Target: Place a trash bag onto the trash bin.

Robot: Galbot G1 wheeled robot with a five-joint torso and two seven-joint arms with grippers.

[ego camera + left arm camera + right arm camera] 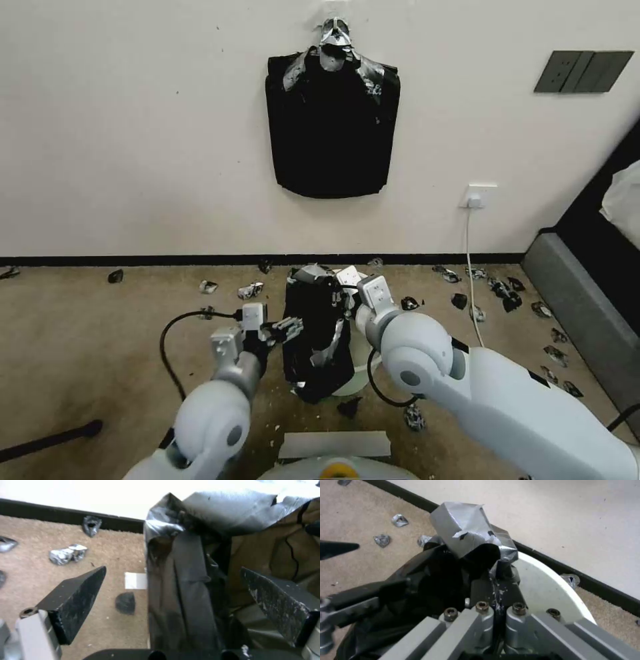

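1. Already the trash bag (317,333) is draped over the left side of the trash bin (363,360), which stands on the carpet (87,333) near the wall; the bag's mouth is judged not yet spread round the rim, since bare white rim (546,585) is seen on the right.
2. Left to do, by that judgement: the bag is to be opened and pulled over the whole rim.
3. The right gripper (496,580) is held above the bin, its jaws pressed together on a crumpled upper edge of the bag.
4. The left gripper (173,592) is placed at the bag's left side, jaws wide apart, with a fold of the bag lying between them but not pinched.
5. Small black scraps (250,290) are scattered on the carpet around.
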